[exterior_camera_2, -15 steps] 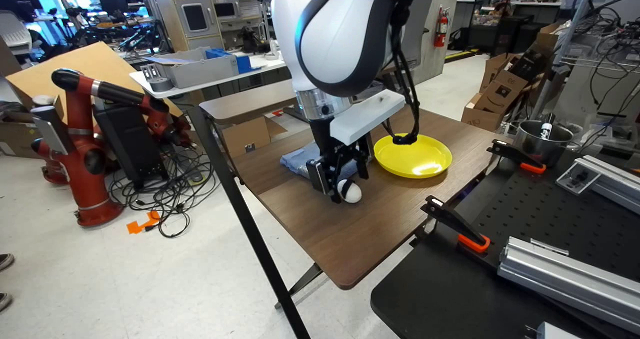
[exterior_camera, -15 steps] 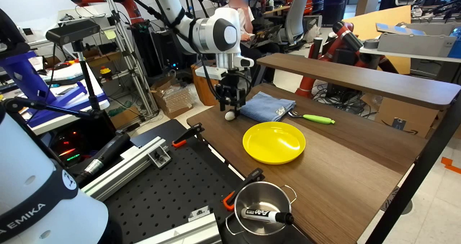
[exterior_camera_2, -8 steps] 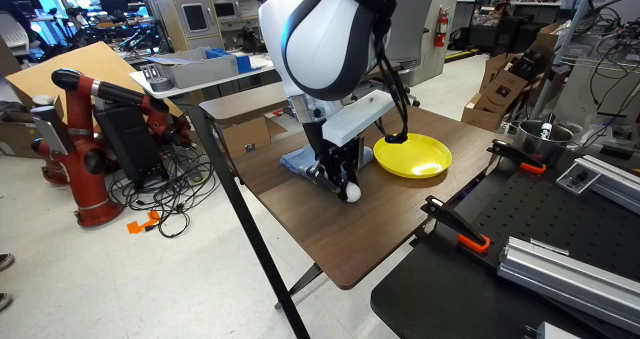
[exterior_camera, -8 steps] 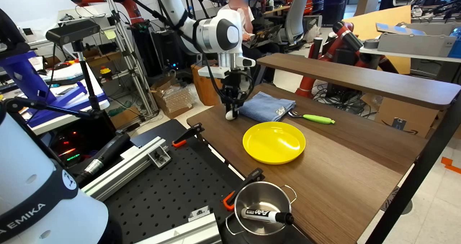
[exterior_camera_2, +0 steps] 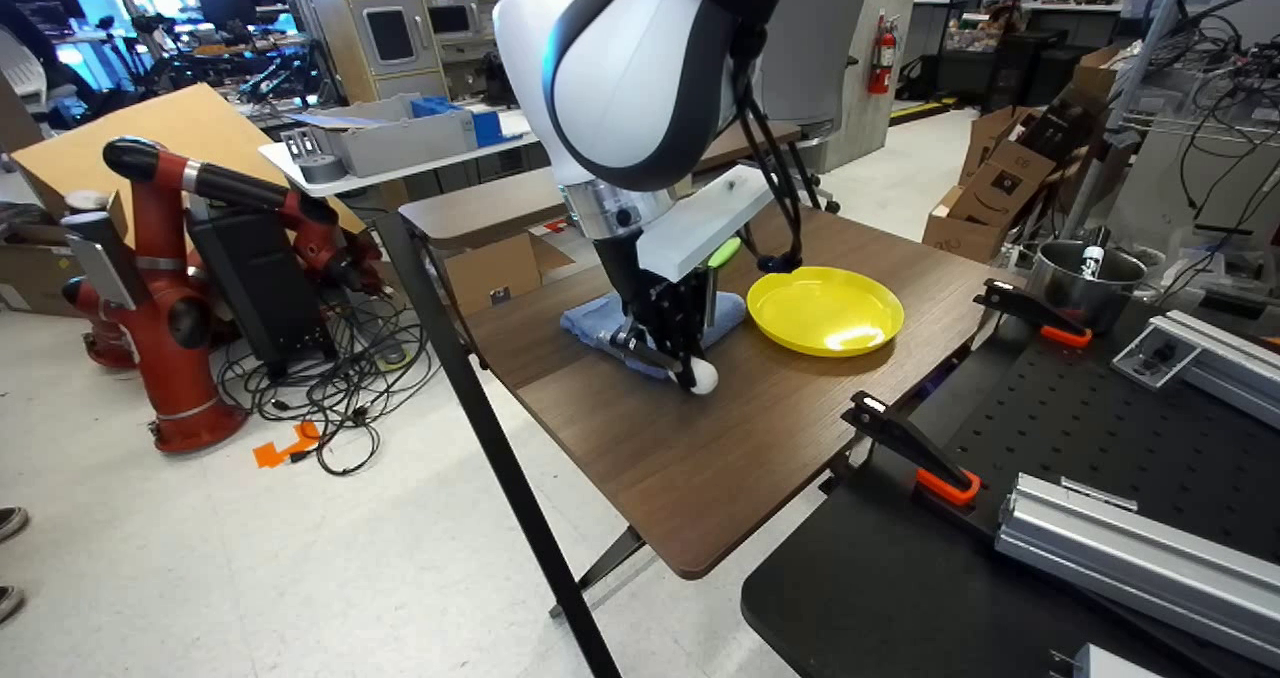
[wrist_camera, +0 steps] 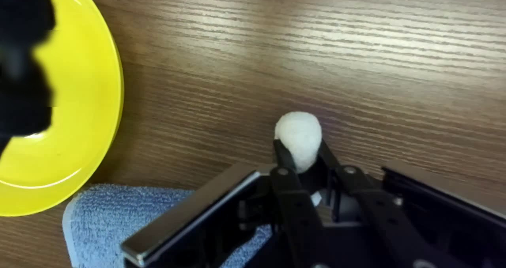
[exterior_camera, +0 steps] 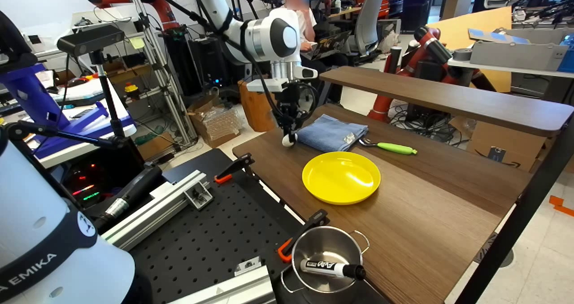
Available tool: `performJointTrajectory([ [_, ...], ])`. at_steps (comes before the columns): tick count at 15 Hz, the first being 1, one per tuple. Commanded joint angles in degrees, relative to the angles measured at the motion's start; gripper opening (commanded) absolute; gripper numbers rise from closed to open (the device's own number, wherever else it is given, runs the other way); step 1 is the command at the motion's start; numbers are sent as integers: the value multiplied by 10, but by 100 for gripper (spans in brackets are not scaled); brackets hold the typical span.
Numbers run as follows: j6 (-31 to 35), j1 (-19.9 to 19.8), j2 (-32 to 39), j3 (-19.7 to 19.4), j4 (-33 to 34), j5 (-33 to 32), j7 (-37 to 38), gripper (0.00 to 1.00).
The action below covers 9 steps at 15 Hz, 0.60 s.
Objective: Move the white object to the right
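Above a pale, shiny floor (exterior_camera_2: 250, 558), a brown wood-grain counter (exterior_camera: 430, 214) is occupied by a round yellow plate (exterior_camera: 341, 178); near it, a small white ball (wrist_camera: 299, 129) is clamped by the black gripper (wrist_camera: 300, 143).

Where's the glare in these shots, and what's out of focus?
Wrist view: glare streaks the wooden table at upper right; a dark shape at the left edge, in front of the yellow plate, is out of focus; the blue towel shows its texture; the white ball is bright yet softly shaded. Both exterior views: a bright highlight sits on the yellow plate.
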Motion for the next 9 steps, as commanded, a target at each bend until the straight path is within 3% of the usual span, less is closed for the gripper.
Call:
performJointTrajectory([
  [1,-29,12,-19,-6,-4,-21,-15,5],
  [9,-10,-38,-137,-15,-85,-38,-83,5],
])
